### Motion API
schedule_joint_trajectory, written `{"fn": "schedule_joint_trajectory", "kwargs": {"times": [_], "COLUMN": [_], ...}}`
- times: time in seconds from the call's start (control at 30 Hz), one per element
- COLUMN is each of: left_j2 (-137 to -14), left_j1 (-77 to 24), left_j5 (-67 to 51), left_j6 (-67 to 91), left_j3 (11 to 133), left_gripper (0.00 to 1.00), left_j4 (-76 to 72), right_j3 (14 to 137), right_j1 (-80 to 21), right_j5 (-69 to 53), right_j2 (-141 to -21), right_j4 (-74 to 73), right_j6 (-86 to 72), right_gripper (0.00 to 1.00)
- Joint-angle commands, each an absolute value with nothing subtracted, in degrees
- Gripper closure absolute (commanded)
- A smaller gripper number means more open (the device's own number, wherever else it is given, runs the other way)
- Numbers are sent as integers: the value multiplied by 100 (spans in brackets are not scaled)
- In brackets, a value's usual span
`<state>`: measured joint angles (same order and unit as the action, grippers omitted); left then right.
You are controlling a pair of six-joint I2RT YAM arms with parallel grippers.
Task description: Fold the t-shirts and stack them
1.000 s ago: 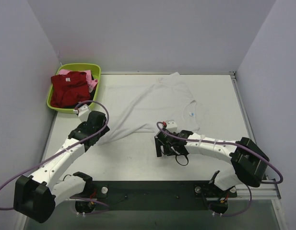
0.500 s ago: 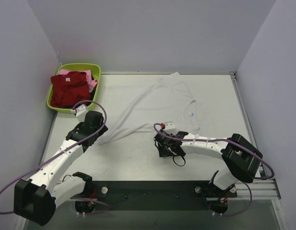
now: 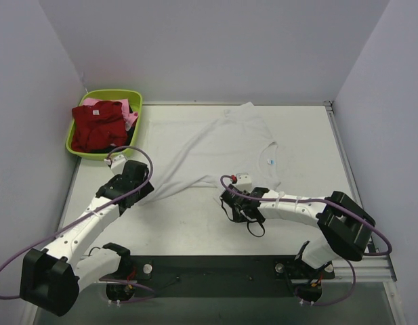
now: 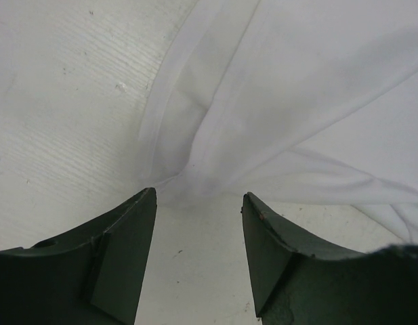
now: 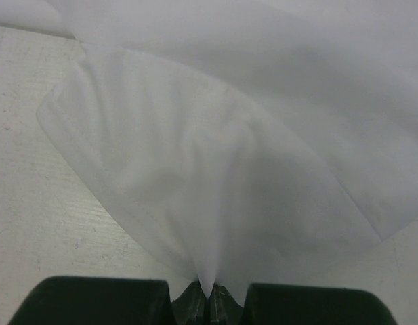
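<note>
A large white t-shirt (image 3: 222, 145) with a blue neck label (image 3: 272, 162) lies spread on the table. My right gripper (image 3: 230, 202) sits at its near edge. In the right wrist view this gripper (image 5: 212, 298) is shut on a pinched-up flap of the white t-shirt (image 5: 215, 176). My left gripper (image 3: 141, 191) is at the shirt's near left corner. In the left wrist view it (image 4: 198, 196) stands open, and the bunched corner of the shirt (image 4: 195, 169) lies just beyond its fingertips (image 4: 146, 203). A dark red t-shirt (image 3: 99, 125) and a pink one (image 3: 131, 120) lie in the basin.
The lime-green basin (image 3: 103, 155) stands at the far left of the table, close to my left arm. Walls close in the table at the back and on both sides. A metal rail (image 3: 344, 159) runs along the right edge.
My right gripper has shut on the near edge of the white t-shirt. The left gripper has stayed open and hardly moved at the shirt's corner.
</note>
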<state>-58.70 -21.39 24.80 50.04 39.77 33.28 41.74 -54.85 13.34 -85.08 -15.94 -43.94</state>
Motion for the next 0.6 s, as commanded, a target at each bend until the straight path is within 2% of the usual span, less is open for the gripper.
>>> {"fn": "schedule_joint_trajectory", "kwargs": {"times": [0.0,0.27,0.57], "left_j2": [-5942,-5590,-6108], "left_j1": [-2206,-2215,-2250], "left_j5": [2347,2215,2276], "left_j6": [5176,5353,5484], "left_j3": [3754,3542,3323], "left_gripper": [36,36,36], "left_j4": [3753,3964,3613], "right_j3": [4148,4096,3929], "right_j1": [-5537,-5528,-5528], "right_j5": [1512,1494,1371], "right_j2": [-8411,-8367,-8358], "right_j4": [-1986,-1934,-1749], "right_j6": [-4439,-4351,-4394], "right_gripper": [100,100,100]}}
